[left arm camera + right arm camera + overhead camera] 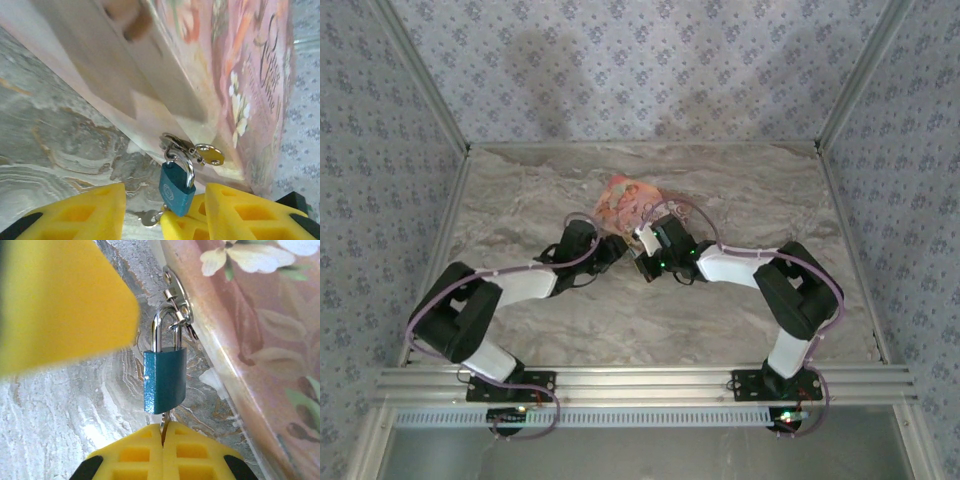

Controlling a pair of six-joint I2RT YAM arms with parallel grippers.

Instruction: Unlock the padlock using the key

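**A:** What is sitting nearest the right wrist camera?

**B:** The right gripper (163, 437) is closest. Its yellow ribbed fingers are pressing together and pinching the thin silvery key (163, 427). The blade is running straight up into the bottom of the small blue-bodied metal padlock (165, 380).

**A:** And what is the other arm doing?

**B:** The left gripper (165, 202) is standing with its yellow fingers (75, 212) spread wide, one on each side of the padlock. In the left wrist view, gaps are showing between the pads and the blue body. From the right wrist, one of those fingers is looming as a blurred yellow block at the upper left.

**A:** So where exactly is the padlock sitting?

**B:** It is sitting just beyond the right gripper's fingertips, between the spread left fingers and over the grey marbled tabletop (570, 320). I cannot tell whether it is touching the stone. Both legs of its silvery U-shaped shackle (167, 327) are sitting down in the body.

**A:** What is the shackle passing through?

**B:** It is threading through a small silvery metal latch (177, 295). This is at the edge of the rigid pink flower-printed box (260, 340), which is lying just past the lock.

**A:** And farther back?

**B:** From above, both arms are bending inward and meeting at the box's near edge, around the middle of the table. The pale blue patterned walls (640, 70) are rising behind it.
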